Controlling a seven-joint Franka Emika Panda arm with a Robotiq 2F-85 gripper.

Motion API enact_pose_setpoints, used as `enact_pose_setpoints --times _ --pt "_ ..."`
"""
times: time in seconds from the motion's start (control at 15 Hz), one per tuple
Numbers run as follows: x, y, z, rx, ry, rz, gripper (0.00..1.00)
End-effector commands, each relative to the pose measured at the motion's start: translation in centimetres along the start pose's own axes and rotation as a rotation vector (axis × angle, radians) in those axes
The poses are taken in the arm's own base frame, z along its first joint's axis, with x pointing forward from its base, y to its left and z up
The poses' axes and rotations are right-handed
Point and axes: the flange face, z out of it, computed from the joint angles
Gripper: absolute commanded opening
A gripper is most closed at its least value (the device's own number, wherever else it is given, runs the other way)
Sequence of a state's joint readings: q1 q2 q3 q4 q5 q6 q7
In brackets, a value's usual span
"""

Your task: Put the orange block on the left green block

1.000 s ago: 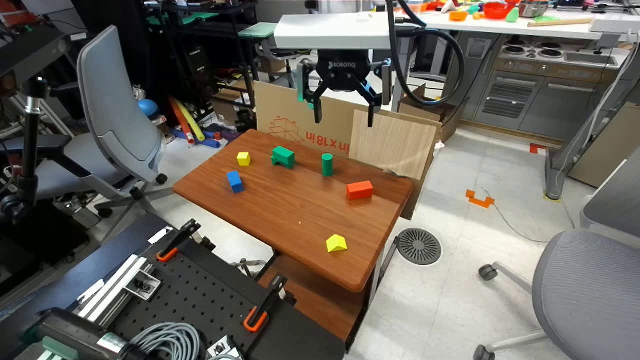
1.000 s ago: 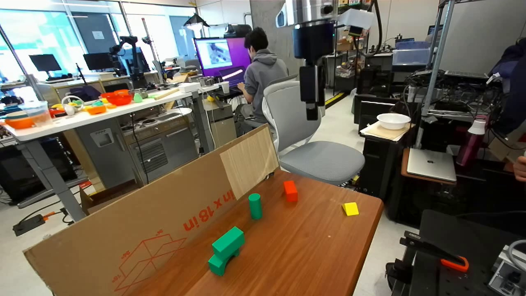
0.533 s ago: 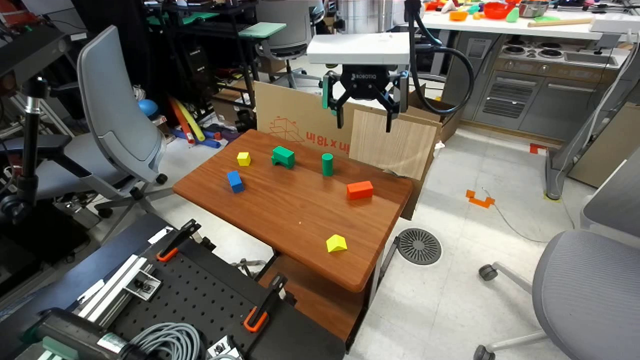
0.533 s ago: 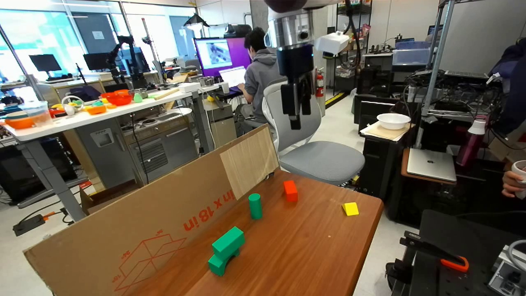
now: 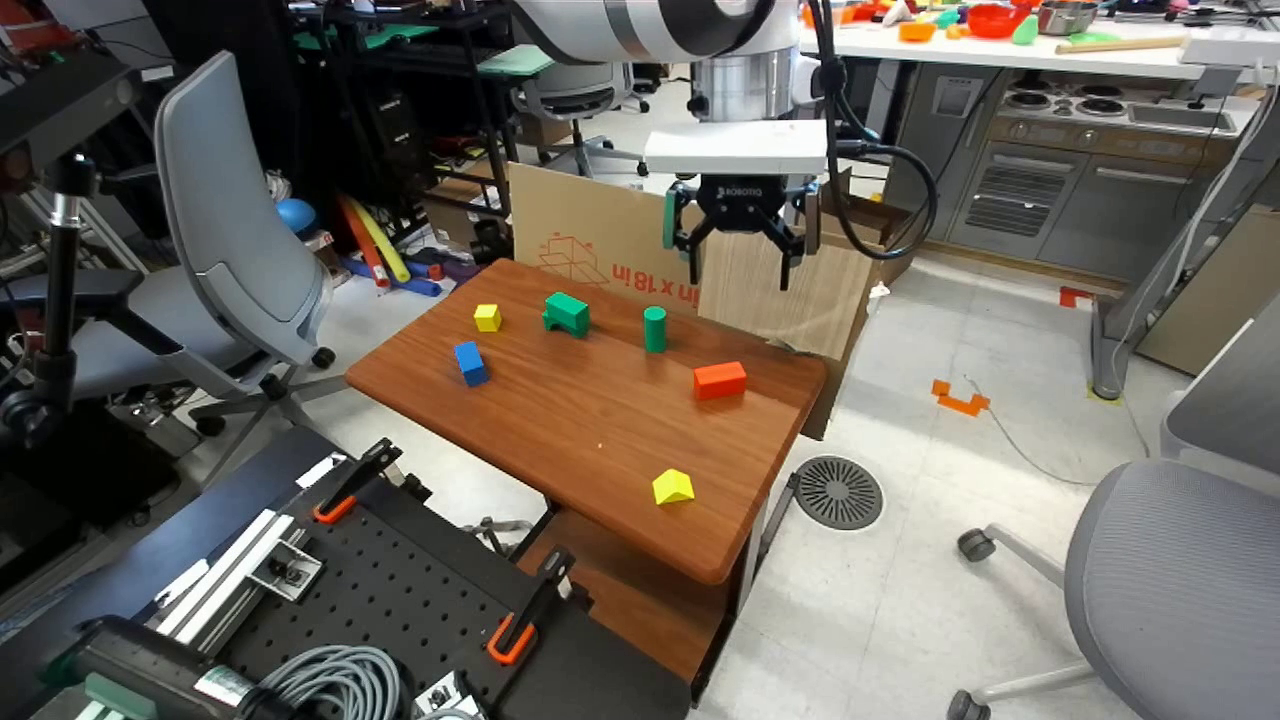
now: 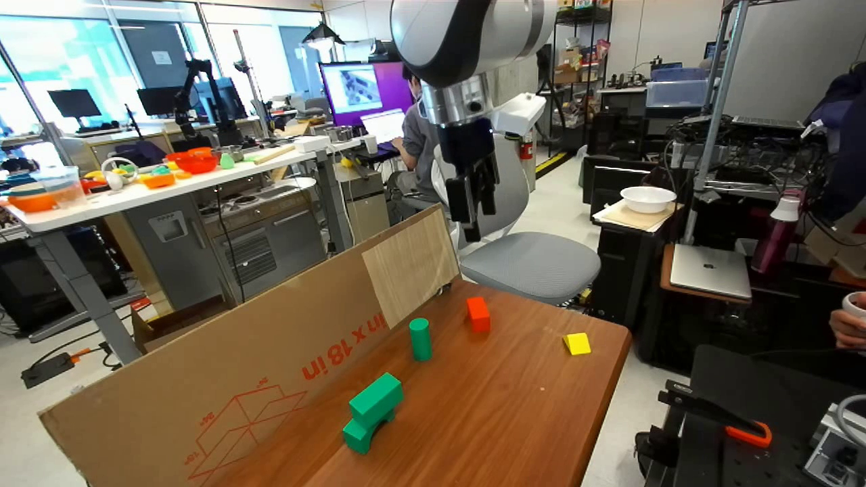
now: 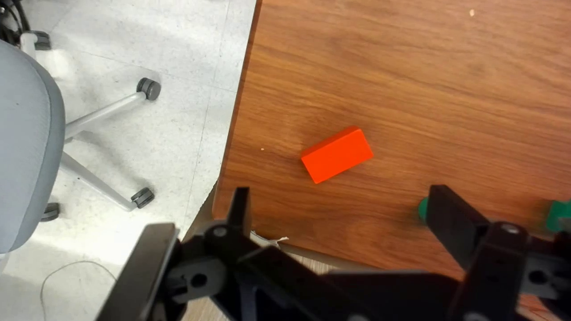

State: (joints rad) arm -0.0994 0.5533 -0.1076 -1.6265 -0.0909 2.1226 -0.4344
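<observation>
The black two-finger gripper (image 5: 739,281) is hovering higher than the brown wood-grain table (image 5: 590,430), its jaws standing wide apart. The red-orange rectangular block (image 7: 337,157) is lying on the table below the jaws, showing in the wrist view just beyond their gap. Well apart from the jaws, the green rectangular block (image 6: 376,399) is resting on a green arch-shaped block (image 6: 357,438), past an upright green cylinder (image 6: 420,341).

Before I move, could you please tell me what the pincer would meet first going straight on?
Probably the orange block, roughly below the open pincer, though depth is unclear and the table beside the block might come first.
</observation>
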Motion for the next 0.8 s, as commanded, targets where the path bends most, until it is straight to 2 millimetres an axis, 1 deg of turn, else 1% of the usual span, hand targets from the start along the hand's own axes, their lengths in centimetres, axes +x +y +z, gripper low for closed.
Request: enact_pose_setpoints --times 0.0,0.33,0.47,0.6,0.73 --pt "1.4 0.4 2.1 -0.016 -0.026 -0.053 1.00" --pt "2.6 0.7 5.5 -0.050 -0.074 -0.107 1.00" --pt "3.0 0.5 6.6 -0.062 -0.092 -0.144 1.00" --pt "3.4 -0.1 7.2 -0.073 -0.105 -0.216 1.00" --pt "3.7 -1.0 7.4 -0.070 -0.116 -0.311 1.00"
